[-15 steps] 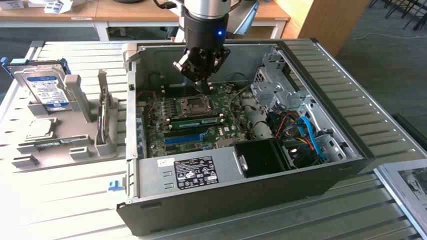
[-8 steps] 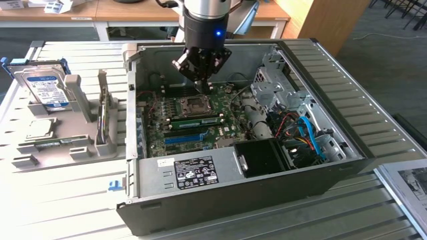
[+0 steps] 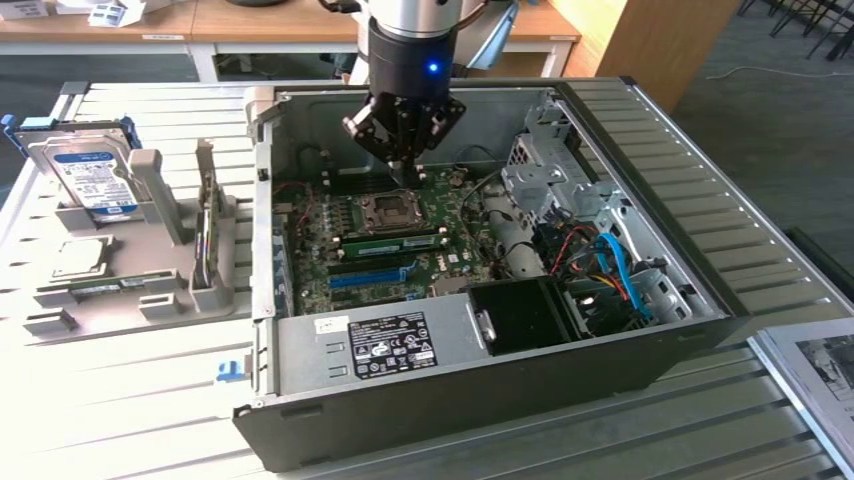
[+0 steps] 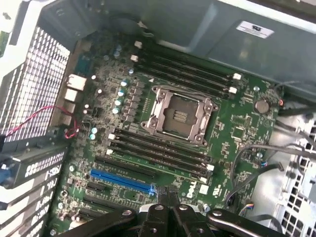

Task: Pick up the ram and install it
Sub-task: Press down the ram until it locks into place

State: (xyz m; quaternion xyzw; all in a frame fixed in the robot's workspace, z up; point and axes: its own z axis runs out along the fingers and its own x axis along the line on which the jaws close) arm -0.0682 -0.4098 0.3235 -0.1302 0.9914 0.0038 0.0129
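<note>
The ram (image 3: pixel 207 236), a thin green stick, stands on edge in a grey holder (image 3: pixel 127 300) on the exterior view's left, outside the open computer case (image 3: pixel 454 390). My gripper (image 3: pixel 407 172) hangs inside the case above the motherboard (image 3: pixel 454 262), just behind the CPU socket (image 3: pixel 391 208) and far from the ram. In the wrist view the gripper (image 4: pixel 168 195) has its fingers pressed together with nothing between them, over the board near the blue slot (image 4: pixel 121 181). Black memory slots (image 4: pixel 158 148) run beside the socket (image 4: pixel 177 114).
A silver hard drive (image 3: pixel 87 180) and a CPU chip (image 3: pixel 80 258) also sit on the grey holder. The case walls, a metal drive cage (image 3: pixel 554 175), blue and red cables (image 3: pixel 607 260) and a grey power supply (image 3: pixel 394 342) hem in the board.
</note>
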